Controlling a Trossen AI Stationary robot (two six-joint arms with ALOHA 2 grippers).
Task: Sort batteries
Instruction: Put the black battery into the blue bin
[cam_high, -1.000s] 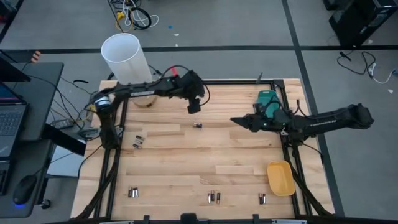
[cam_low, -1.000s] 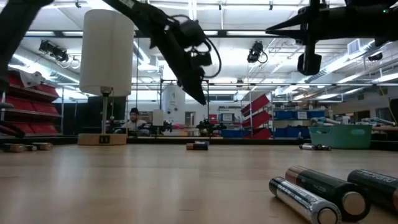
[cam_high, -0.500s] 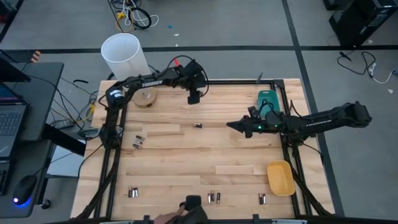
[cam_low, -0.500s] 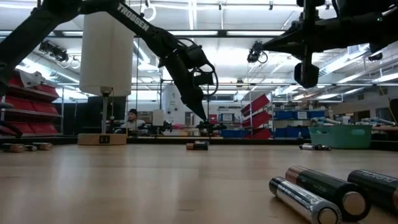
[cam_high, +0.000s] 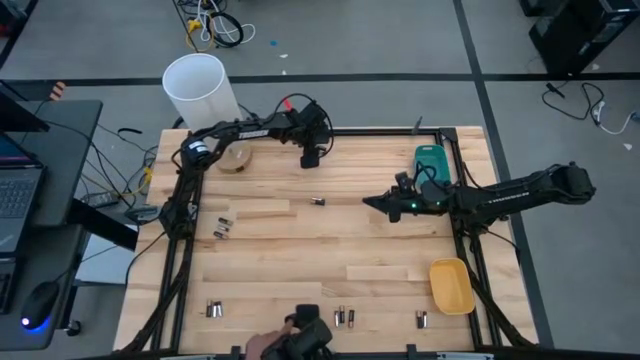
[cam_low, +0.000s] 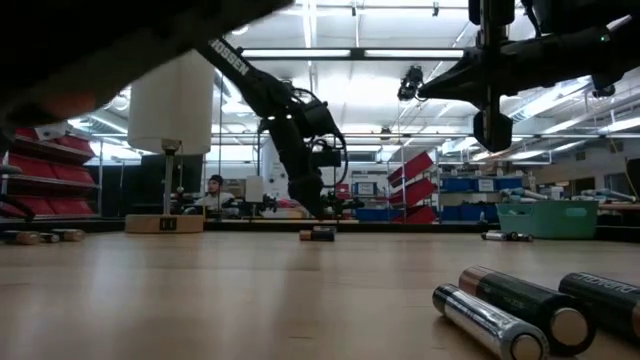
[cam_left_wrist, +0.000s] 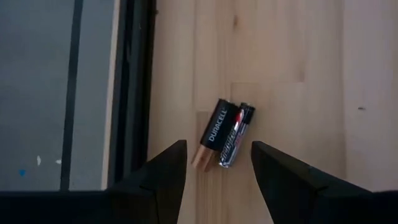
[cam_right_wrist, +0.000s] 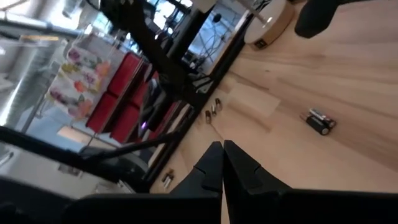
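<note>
Two dark robot arms work above a pale wooden surface (cam_high: 300, 250) scattered with small batteries. The left hand (cam_high: 311, 158) hangs near the far edge of the surface, its two fingers (cam_left_wrist: 163, 171) about half open and holding nothing; its wrist camera looks down between them at a pair of batteries (cam_left_wrist: 224, 134), one black and copper, one slimmer and dark, lying side by side and touching beside the surface's black frame. The right hand (cam_high: 372, 202) reaches in over the middle of the surface, its fingers (cam_right_wrist: 214, 163) pressed together and empty. A lone pair of cells (cam_high: 317, 201) lies between the two hands. More batteries sit at the left side (cam_high: 222, 228) and in small groups along the near edge (cam_high: 344, 318), where a person's hand (cam_high: 265, 345) enters. A teal tray (cam_high: 430, 160) and a yellow tray (cam_high: 451, 285) stand along the right side, and a white cylinder (cam_high: 201, 92) rises beyond the far left corner.
</note>
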